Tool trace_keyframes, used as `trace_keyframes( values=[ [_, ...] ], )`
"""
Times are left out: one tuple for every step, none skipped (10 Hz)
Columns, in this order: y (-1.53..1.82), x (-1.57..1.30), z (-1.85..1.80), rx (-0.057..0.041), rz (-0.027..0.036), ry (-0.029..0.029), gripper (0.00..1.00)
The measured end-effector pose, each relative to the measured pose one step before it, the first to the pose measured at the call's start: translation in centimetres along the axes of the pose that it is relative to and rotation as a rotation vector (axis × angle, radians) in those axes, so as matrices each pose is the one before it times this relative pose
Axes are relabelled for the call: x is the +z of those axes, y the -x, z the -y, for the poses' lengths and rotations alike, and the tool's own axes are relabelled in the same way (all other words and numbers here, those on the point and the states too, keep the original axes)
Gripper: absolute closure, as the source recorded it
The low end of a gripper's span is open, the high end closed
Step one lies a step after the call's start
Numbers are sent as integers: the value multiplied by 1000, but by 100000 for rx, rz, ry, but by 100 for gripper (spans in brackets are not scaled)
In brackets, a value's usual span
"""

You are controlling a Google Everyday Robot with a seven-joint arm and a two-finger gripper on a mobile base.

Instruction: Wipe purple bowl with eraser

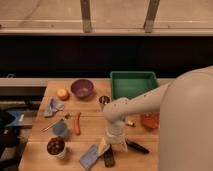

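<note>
Gripper [113, 144]: hangs low over the table's [92, 122] near edge, fingers spread, nothing between them.
Eraser [108, 158]: flat on the table, close at the gripper's 6 o'clock; blue-grey pad [90, 156] just beside it at 9 o'clock.
Eraser's long axis: roughly 12 to 6.
Purple bowl [82, 88]: far side, about 11 o'clock from the eraser, well apart.
Next move, likely: short drop, pinch across the narrow sides.

Purple bowl [82, 88]: round, dull purple, upright, at table's 11 o'clock near the far edge. Eraser [108, 157]: small dark flat block, lying flat at 6 o'clock by the front edge, well apart from bowl. Gripper [115, 142] close at eraser's 1 o'clock.
</note>
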Motion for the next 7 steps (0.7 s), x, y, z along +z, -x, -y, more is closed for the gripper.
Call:
trace_keyframes(
  values=[
    [-156,144,-40,-314,521,-59,20],
    [-98,207,-93,-615,265,-118,20],
    [-39,200,-187,-997,217,-196,20],
    [-95,232,-137,-998,137,-291,20],
    [-163,310,-12,-951,81,-674,20],
    [-134,312,62,-553,-236,-918,20],
    [-16,306,-100,-794,-218,-835,20]
  ],
)
